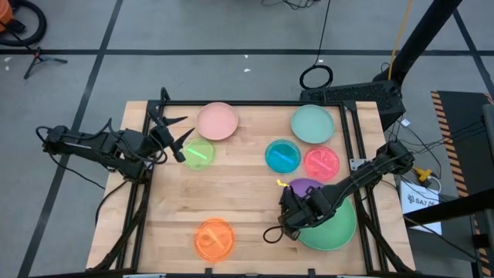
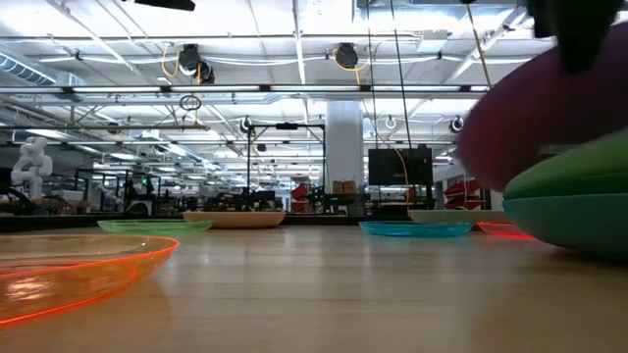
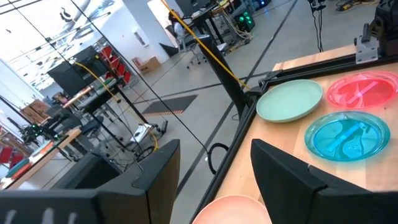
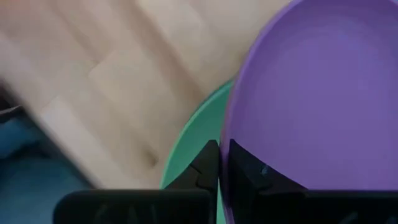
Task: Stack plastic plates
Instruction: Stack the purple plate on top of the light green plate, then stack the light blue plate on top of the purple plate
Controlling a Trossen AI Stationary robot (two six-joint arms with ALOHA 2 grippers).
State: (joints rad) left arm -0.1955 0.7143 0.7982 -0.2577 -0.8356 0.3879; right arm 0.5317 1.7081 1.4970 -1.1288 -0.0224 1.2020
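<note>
My right gripper (image 1: 297, 197) is shut on a purple plate (image 1: 306, 187) at the table's near right, over the far edge of a large green plate (image 1: 333, 225). In the low view the green plate (image 2: 579, 181) lies on a teal one (image 2: 579, 224). On the wood lie, apart from one another, a pink plate (image 1: 218, 121), a mint plate (image 1: 312, 123), a blue plate (image 1: 282, 156), a red plate (image 1: 321, 163), a yellow-green plate (image 1: 199, 154) and an orange plate (image 1: 214, 238). My left gripper (image 1: 174, 140) hovers open at the table's left edge, beside the yellow-green plate, with nothing between its fingers. My right gripper pinches the purple plate's rim (image 4: 231, 134) between its two fingers, one finger (image 4: 249, 177) on the plate's inner face and the other on its outer side. The fingers point steeply down. The plate (image 2: 549, 108) sits tilted above the green plate; whether its low edge touches it, I cannot tell.
A black metal frame (image 1: 351, 131) runs along the table's far, left and right edges. Bare wood (image 1: 231, 193) lies in the table's middle, between the orange plate and the blue one. Cables and a stand sit on the floor beyond the far edge.
</note>
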